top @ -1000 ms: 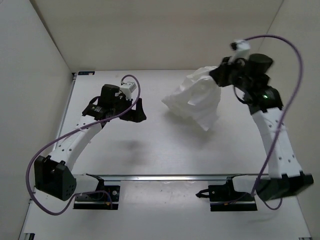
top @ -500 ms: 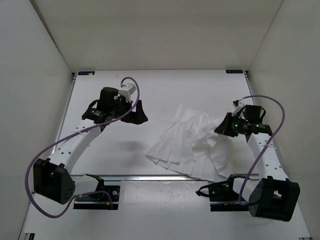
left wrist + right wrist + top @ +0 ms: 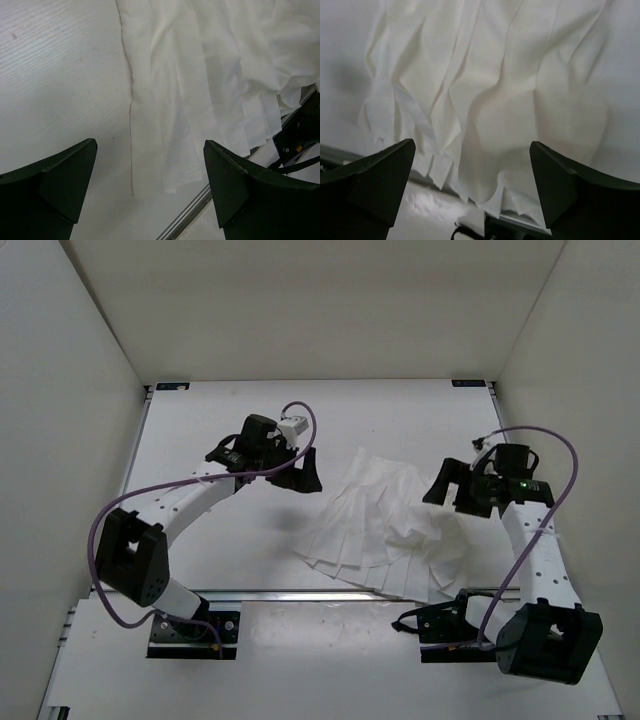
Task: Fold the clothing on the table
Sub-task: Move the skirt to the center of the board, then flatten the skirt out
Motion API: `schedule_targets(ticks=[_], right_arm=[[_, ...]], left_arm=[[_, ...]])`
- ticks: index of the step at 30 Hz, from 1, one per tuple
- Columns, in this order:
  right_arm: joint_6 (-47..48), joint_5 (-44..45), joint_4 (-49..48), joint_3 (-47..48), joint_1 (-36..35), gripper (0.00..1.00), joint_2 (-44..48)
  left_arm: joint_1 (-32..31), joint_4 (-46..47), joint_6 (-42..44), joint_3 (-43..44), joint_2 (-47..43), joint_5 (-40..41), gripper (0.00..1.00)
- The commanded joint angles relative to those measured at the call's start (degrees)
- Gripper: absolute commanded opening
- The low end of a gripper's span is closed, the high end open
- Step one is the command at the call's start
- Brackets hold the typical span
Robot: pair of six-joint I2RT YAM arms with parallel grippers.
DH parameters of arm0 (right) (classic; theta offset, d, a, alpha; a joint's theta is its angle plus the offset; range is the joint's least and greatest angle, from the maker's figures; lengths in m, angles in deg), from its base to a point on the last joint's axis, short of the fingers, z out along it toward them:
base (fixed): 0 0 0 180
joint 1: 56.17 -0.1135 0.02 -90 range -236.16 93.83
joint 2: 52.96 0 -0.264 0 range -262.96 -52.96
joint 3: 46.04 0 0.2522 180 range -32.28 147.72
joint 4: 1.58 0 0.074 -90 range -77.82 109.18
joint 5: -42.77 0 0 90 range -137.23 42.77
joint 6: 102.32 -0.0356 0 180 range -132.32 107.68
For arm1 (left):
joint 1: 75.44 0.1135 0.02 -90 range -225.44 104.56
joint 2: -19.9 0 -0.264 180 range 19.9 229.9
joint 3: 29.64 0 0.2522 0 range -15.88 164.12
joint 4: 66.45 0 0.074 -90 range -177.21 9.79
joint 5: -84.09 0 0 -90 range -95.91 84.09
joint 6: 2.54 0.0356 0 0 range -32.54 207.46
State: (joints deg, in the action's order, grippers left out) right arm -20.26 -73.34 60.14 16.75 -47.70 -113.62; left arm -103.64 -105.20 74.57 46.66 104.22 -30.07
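Both arms are built of white links [image 3: 187, 504] dotted with rows of small holes, joined by chunky black joint housings [image 3: 128, 560] and set on black base plates [image 3: 190, 632]. A purple cable [image 3: 570, 446] loops loosely along each arm, and a small green light [image 3: 521, 483] glows on the right wrist. The fingers [image 3: 55, 185] are matte black, broad and wedge-shaped.

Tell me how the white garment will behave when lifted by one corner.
Probably floppy: the clothing lies in soft pleats and wrinkles, so it should drape and sag. Likely light, since its layers look thin. Pushed, it would probably bunch rather than slide.
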Motion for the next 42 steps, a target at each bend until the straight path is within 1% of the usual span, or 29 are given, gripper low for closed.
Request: schedule_targets(ticks=[1, 4, 7, 9, 12, 13, 19, 21, 24, 28, 33, 35, 36, 38, 39, 40, 41, 42], right_arm=[[-0.8, 4.7, -7.9, 7.1, 1.6, 0.98, 0.9], [-1.9, 9.6, -14.6, 8.9, 3.6, 0.99, -1.9], [-3.4, 9.7, -20.2, 8.0, 8.2, 0.97, -6.6], [-3.6, 9.6, -22.3, 7.4, 9.5, 0.95, -9.6], [-3.3, 11.3, -23.5, 6.0, 8.8, 0.95, -13.5], [-2.6, 10.6, -24.3, 5.1, 9.0, 0.96, -14.6], [-4.3, 4.2, -32.5, -0.9, 11.0, 0.94, -16.6], [-4.1, 4.1, -33.4, -0.9, 10.5, 0.93, -18.4], [-3.0, 6.2, -34.3, 1.2, 8.7, 0.94, -21.8], [-3.5, 6.4, -35.1, 3.4, 7.2, 0.92, -26.2], [-3.1, 7.6, -33.6, 6.4, 6.1, 0.82, -30.9], [-3.0, 8.3, -33.8, 6.1, 6.0, 0.71, -31.5], [-3.3, 8.3, -33.8, 5.9, 5.9, 0.70, -32.1], [-2.9, 8.4, -34.3, 6.1, 6.4, 0.62, -32.5], [-2.8, 8.4, -34.5, 6.0, 6.4, 0.60, -32.5], [-2.4, 8.2, -34.7, 5.9, 6.4, 0.54, -32.8], [-2.8, 8.2, -34.7, 6.1, 6.5, 0.45, -33.1], [-2.7, 8.2, -34.4, 6.2, 6.6, 0.38, -33.1]], left_arm=[[-0.7, 5.3, -0.9, 5.8, 2.9, 1.7, 0.98], [-1.0, 9.7, -3.3, 8.3, 5.8, 2.4, 0.99], [-1.1, 12.9, -3.8, 10.2, 8.8, 3.1, 0.99], [-1.5, 15.4, -4.1, 11.2, 10.2, 3.0, 0.99], [-1.4, 17.7, -5.1, 11.9, 12.4, 2.2, 0.98], [-1.2, 18.5, -5.6, 12.0, 13.2, 2.2, 0.99], [-0.8, 19.9, -6.1, 11.6, 15.0, 1.4, 0.99], [-0.4, 20.7, -6.2, 10.6, 14.9, 0.6, 0.98], [0.7, 22.6, -7.8, 9.1, 14.7, -1.2, 0.98], [1.2, 22.5, -7.7, 8.6, 14.7, -1.4, 0.99], [1.4, 21.6, -6.5, 8.9, 15.0, -0.3, 0.99], [1.8, 21.5, -6.8, 9.3, 15.4, -0.4, 0.99], [1.7, 21.4, -7.0, 9.4, 15.9, -0.4, 0.99], [1.6, 21.9, -7.2, 9.4, 16.0, -0.4, 0.98], [1.5, 22.4, -6.8, 9.4, 16.1, -0.4, 0.98], [1.3, 23.0, -6.9, 9.5, 16.6, -0.4, 0.98], [0.9, 23.5, -7.0, 10.0, 17.1, -0.3, 0.99], [1.0, 23.8, -7.8, 10.7, 18.1, -0.2, 0.98]])
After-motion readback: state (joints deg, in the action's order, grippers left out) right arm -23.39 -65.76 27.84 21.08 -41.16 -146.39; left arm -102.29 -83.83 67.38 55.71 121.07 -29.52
